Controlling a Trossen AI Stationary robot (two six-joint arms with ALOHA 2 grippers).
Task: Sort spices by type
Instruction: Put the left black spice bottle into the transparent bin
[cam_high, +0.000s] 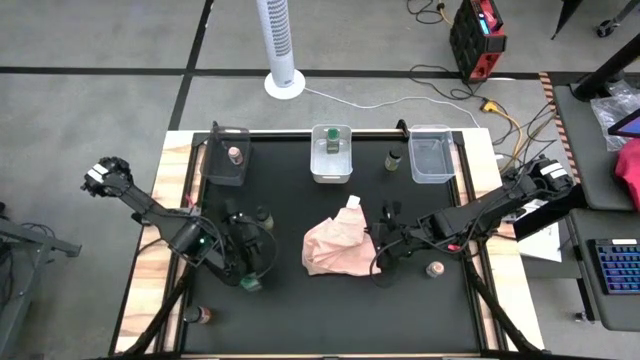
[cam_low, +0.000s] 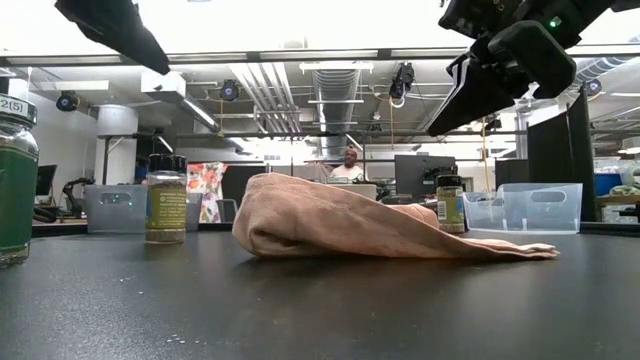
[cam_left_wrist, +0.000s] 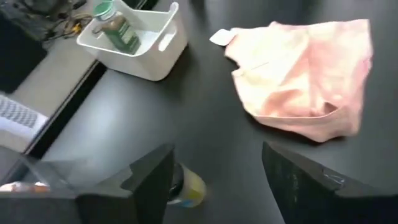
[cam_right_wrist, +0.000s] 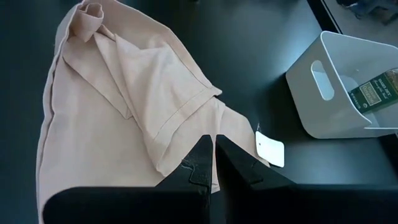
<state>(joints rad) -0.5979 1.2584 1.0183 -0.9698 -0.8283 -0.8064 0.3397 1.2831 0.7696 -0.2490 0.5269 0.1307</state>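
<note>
Black matting covers the surface (cam_high: 300, 310), and along its far edge stand three rectangular plastic bins: the left bin (cam_high: 228, 157) holds a jar with a tan-pink lid (cam_high: 235, 153), the middle bin (cam_high: 331, 154) holds a green-lidded jar (cam_high: 332, 146) lying in it, and the right bin (cam_high: 431, 152) looks empty. A crumpled pink cloth (cam_high: 335, 245) lies near the centre. Loose spice jars are scattered about: a dark-lidded jar (cam_high: 393, 159) stands between the middle and right bins, another small jar (cam_high: 265, 213) stands just beyond the left arm, a tan-pink-lidded jar (cam_high: 435, 269) sits beside the right arm, and one more jar (cam_high: 204, 315) rests near the front left edge. The left gripper (cam_high: 248, 268) hangs low over the near-left part of the surface with its fingers (cam_left_wrist: 152, 180) apart; a small dark-lidded jar (cam_high: 252, 284) stands just beside them, showing between them in the left wrist view, apparently not clamped. The right gripper (cam_high: 386, 243) hovers at the cloth's right edge, fingers pressed together and holding nothing. By my reading the step in hand is the pickup of that dark-lidded jar. The next move calls for centring the fingers on the jar, closing on it, then carrying it to a bin for its own type.
</note>
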